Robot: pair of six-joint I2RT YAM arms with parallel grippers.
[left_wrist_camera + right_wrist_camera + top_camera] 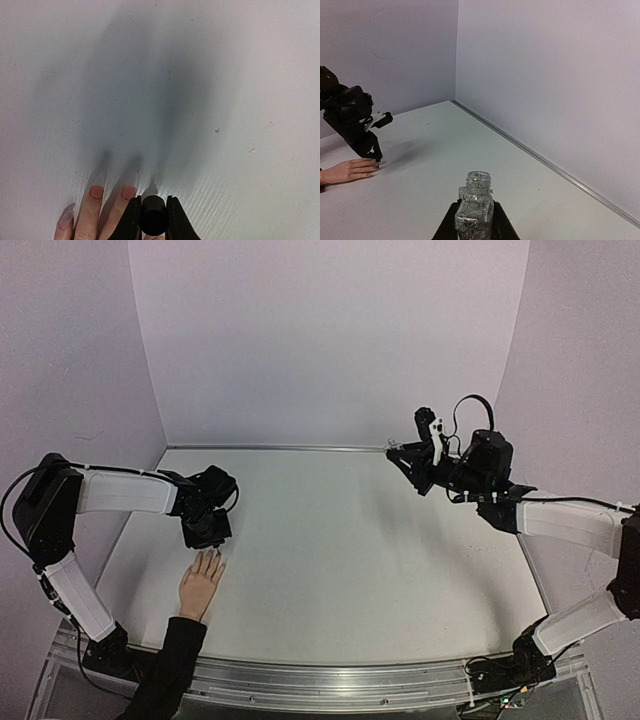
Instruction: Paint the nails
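Shows two nails (96, 191) painted coral pink, a third paler, on the pale hand (201, 583) lying flat at the table's (350, 560) near left. Grips a black cap (153, 222) in the left tool (153, 210) by those fingertips. Holds an uncapped clear bottle (476, 202) in the right tool (474, 225), well apart.

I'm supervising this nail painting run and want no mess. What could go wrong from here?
The black cap in the left end effector hides any brush beneath it, close over the nails; polish might smear the hand or table. The right end effector holds the open bottle off the table; a tilt could spill.
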